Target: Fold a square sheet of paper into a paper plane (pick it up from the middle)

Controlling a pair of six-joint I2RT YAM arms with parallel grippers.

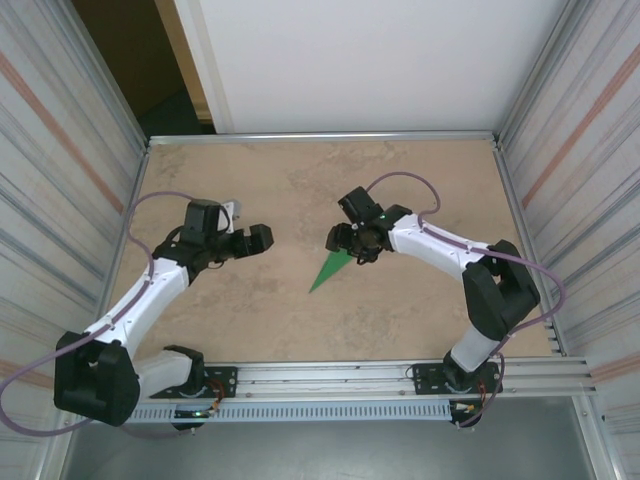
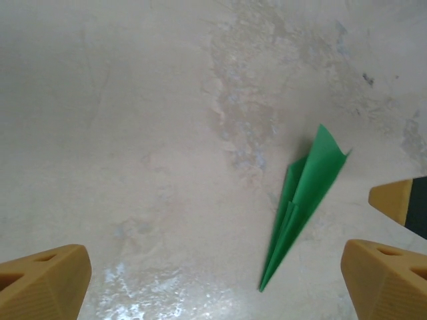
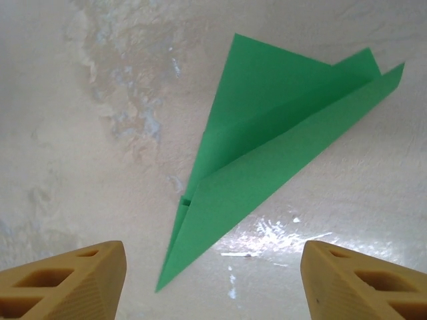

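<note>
The square sheet of paper is folded into a narrow bright green paper plane (image 1: 328, 270). It lies free on the table near the middle, nose toward the near edge. My right gripper (image 1: 345, 243) hovers just over its wide tail end, jaws open. In the right wrist view the paper plane (image 3: 267, 167) lies flat with layered flaps, beyond the open right gripper (image 3: 213, 270). My left gripper (image 1: 262, 238) is open, off to the plane's left and apart from it. From the left wrist, the paper plane (image 2: 303, 200) lies ahead of the left gripper (image 2: 217, 277), toward its right finger.
The beige stone-patterned table (image 1: 250, 180) is boxed in by corrugated side walls (image 1: 60, 170) and a white back panel (image 1: 380, 60). A metal rail (image 1: 400, 375) with the arm bases runs along the near edge. A right-gripper finger (image 2: 399, 200) shows in the left wrist view.
</note>
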